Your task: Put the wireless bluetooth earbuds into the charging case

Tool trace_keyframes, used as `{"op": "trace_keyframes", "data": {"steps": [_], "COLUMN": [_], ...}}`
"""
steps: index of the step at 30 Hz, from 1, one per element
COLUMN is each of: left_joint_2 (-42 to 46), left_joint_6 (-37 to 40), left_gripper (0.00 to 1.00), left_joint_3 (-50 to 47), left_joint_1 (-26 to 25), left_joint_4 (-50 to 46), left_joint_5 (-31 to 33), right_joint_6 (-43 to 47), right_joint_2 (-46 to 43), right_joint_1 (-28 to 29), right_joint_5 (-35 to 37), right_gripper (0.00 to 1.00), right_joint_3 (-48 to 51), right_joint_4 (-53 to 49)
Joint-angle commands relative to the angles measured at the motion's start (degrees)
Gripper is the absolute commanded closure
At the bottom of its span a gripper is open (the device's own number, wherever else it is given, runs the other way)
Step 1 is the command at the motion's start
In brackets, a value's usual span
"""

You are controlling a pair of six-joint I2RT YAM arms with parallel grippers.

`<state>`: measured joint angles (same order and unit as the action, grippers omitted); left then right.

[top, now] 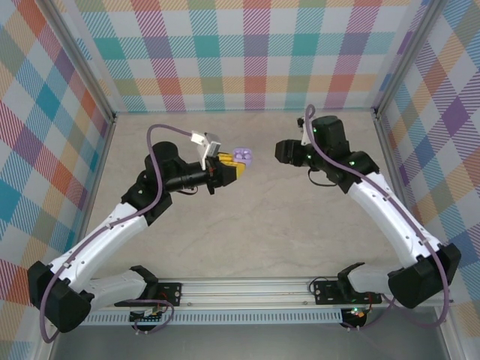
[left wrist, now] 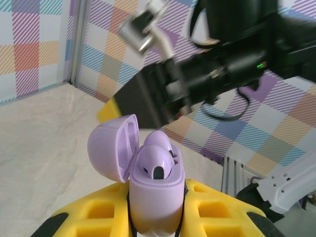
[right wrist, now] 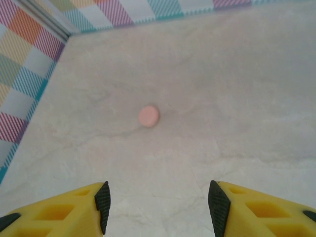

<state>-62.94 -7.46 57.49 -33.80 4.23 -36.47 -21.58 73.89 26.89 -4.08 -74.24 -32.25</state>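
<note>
My left gripper (left wrist: 157, 207) is shut on the lilac charging case (left wrist: 155, 192), which it holds upright above the table between its yellow fingers (left wrist: 222, 212). The case's lid (left wrist: 109, 148) is swung open to the left. Two lilac earbuds (left wrist: 157, 162) sit side by side in its top, the second earbud (left wrist: 159, 140) just behind the first. From above, the case (top: 242, 157) is at the tip of the left gripper (top: 229, 168). My right gripper (top: 280, 151) hovers a short way to its right. The right gripper (right wrist: 158, 191) is open with nothing between its pads.
A pale pink round disc (right wrist: 149, 116) lies on the marble-patterned tabletop (right wrist: 237, 98) ahead of the right gripper. Checked walls (top: 247, 60) close in the back and both sides. The right arm (left wrist: 222, 69) hangs close behind the case in the left wrist view.
</note>
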Motion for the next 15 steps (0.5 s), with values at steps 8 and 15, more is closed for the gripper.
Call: {"op": "trace_keyframes", "data": {"steps": [8, 15], "left_joint_2": [-1.56, -3.87], "left_joint_6": [-2.01, -3.47], "left_gripper": [1.0, 1.0], "left_joint_3": [1.84, 1.66], "left_joint_1": [0.68, 0.66], "left_joint_4": [2.86, 5.95], "left_joint_5": [-10.31, -11.87], "right_joint_6": [1.29, 0.01], "right_joint_2": [2.54, 2.93], "right_joint_1": [-1.12, -1.12], "right_joint_5": [-20.08, -28.11], "right_gripper": [0.63, 0.72], "right_joint_3": [1.13, 1.55], "right_joint_4": [6.45, 10.76]}}
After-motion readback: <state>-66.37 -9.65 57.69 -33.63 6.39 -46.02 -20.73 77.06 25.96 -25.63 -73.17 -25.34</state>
